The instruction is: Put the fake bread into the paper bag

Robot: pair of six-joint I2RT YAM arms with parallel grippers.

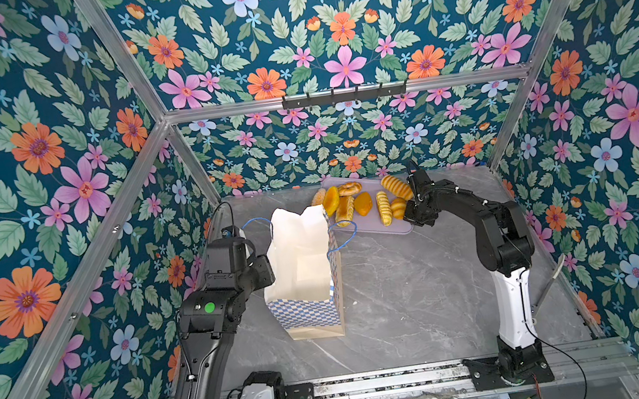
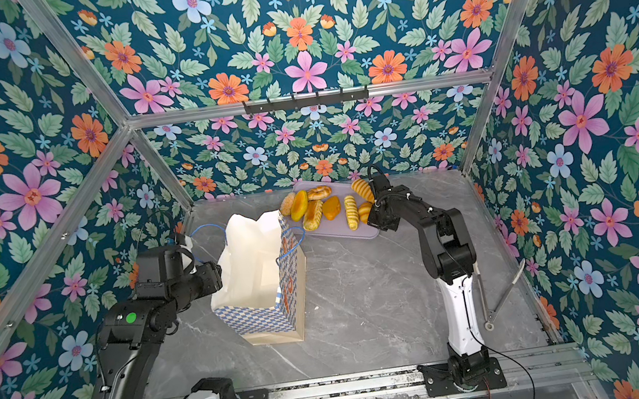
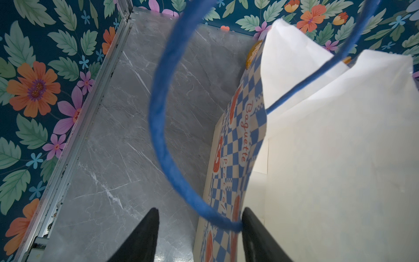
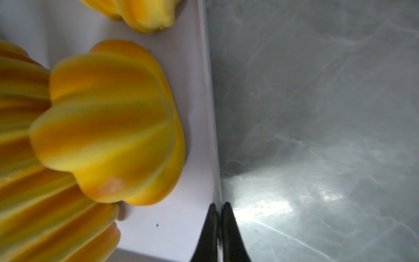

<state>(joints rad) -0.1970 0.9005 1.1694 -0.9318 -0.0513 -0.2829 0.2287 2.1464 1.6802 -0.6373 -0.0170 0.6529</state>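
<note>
Paper bag (image 3: pixel 317 147) side, orange script: "Baguette" & "Pretzel".

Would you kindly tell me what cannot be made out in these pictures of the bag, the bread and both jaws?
- left gripper: jaws hidden in both top views by its own wrist.
- right gripper, shut on the lilac tray rim: hidden likewise in both top views.
- fake bread: count uncertain; the paper bag and right arm cover some in both top views; blurred and cut off in the right wrist view.
</note>
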